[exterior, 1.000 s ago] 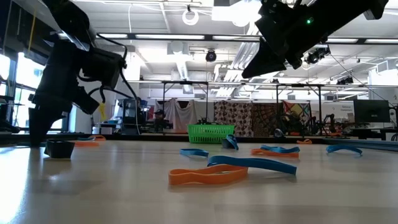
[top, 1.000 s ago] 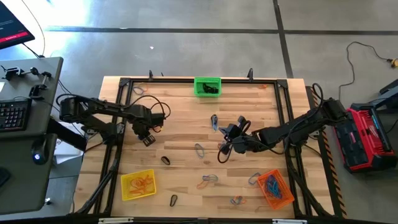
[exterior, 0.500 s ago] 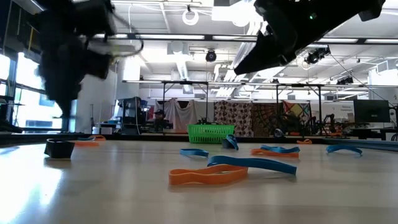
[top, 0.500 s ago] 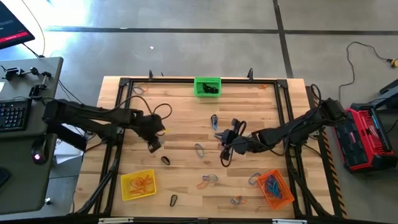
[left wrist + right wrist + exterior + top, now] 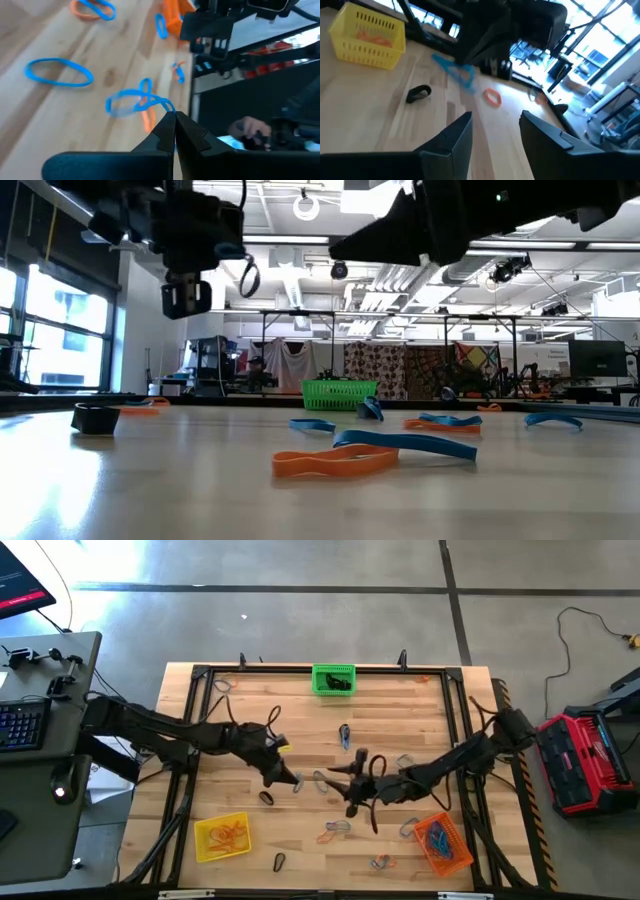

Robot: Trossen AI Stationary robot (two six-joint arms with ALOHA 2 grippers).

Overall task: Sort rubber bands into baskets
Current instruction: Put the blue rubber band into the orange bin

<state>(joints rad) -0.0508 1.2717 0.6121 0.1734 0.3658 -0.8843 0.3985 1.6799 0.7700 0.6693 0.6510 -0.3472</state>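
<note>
left gripper [image 5: 296,783]: fingers pressed together, a blue rubber band [image 5: 137,100] hanging at the tips in the left wrist view; raised over counter centre, just left of the right gripper
right gripper [image 5: 352,787]: fingers [image 5: 449,141] spread apart, nothing between them; over counter centre, near side
counter [image 5: 290,690]: wooden slats, black frame round the edge
green basket [image 5: 333,678]: far edge, middle; dark bands inside
yellow basket [image 5: 222,837]: near left corner; orange bands inside
orange basket [image 5: 443,843]: near right corner; blue bands inside
black rubber band [image 5: 266,797]: flat on counter, just near of the left gripper, apart from it
second black band [image 5: 280,861]: near edge, right of the yellow basket
blue band [image 5: 345,732]: on counter between the green basket and the grippers
orange and blue bands [image 5: 335,830]: lying together, near of the right gripper
loose bands [image 5: 381,862]: near edge, left of the orange basket
low view: orange band [image 5: 330,463] touching a blue one [image 5: 410,444] in the foreground
</note>
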